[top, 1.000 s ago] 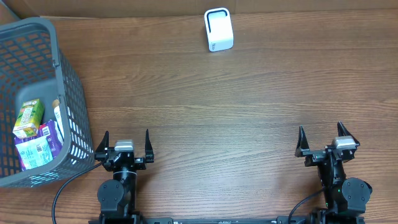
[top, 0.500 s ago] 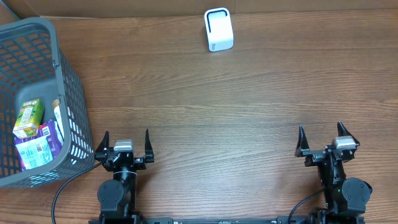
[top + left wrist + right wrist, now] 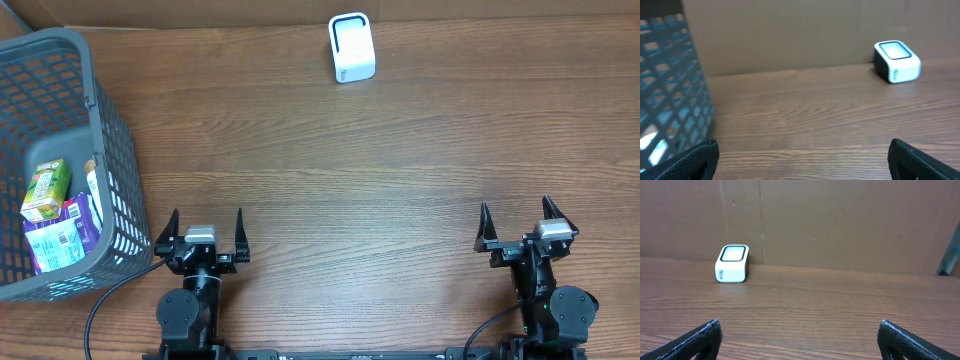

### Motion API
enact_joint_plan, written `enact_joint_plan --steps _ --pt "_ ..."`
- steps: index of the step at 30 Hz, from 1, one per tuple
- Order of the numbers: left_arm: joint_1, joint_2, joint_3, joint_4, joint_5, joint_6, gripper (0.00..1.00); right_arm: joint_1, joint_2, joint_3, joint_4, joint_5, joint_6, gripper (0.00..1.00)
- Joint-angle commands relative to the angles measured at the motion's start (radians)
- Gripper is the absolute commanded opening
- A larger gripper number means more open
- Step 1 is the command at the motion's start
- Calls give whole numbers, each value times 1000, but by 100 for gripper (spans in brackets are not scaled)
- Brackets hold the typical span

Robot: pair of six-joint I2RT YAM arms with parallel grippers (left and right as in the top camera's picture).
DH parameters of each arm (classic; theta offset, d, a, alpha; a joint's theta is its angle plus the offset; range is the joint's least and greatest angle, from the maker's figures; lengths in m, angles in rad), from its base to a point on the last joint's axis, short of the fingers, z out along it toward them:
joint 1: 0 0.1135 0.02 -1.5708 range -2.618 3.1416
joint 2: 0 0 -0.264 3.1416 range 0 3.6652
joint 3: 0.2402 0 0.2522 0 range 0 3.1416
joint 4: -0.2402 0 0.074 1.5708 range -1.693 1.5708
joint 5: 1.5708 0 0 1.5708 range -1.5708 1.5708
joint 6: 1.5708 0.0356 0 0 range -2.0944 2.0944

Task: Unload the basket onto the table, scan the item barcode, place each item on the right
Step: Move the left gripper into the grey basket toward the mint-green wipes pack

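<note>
A white barcode scanner [image 3: 351, 47] with a dark-rimmed window stands at the table's far edge; it also shows in the left wrist view, scanner [image 3: 896, 61], and the right wrist view, scanner [image 3: 732, 263]. Packaged items lie in the grey basket [image 3: 108, 130] at the left: a green carton [image 3: 46, 190] and a purple packet [image 3: 57, 241]. My left gripper [image 3: 206, 234] is open near the front edge, just right of the basket, with nothing between its fingers. My right gripper [image 3: 519, 226] is open at the front right, also with nothing in it.
The basket's mesh wall [image 3: 667, 85] fills the left of the left wrist view. A brown cardboard wall [image 3: 840, 225] backs the table behind the scanner. Bare wood tabletop [image 3: 350, 190] stretches between both grippers and the scanner.
</note>
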Motion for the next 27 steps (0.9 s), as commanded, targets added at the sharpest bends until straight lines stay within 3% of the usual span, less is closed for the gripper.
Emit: enact_joint_plan --steps 1,11,27 --pt "11 -8 6 -5 101 -11 99 5 -11 -10 16 -36 18 100" --pt "11 66 258 -205 129 -41 100 5 -11 53 13 -132 108 100" --pt "10 643 1054 -680 215 -96 100 5 18 351 -299 -224 160 100"
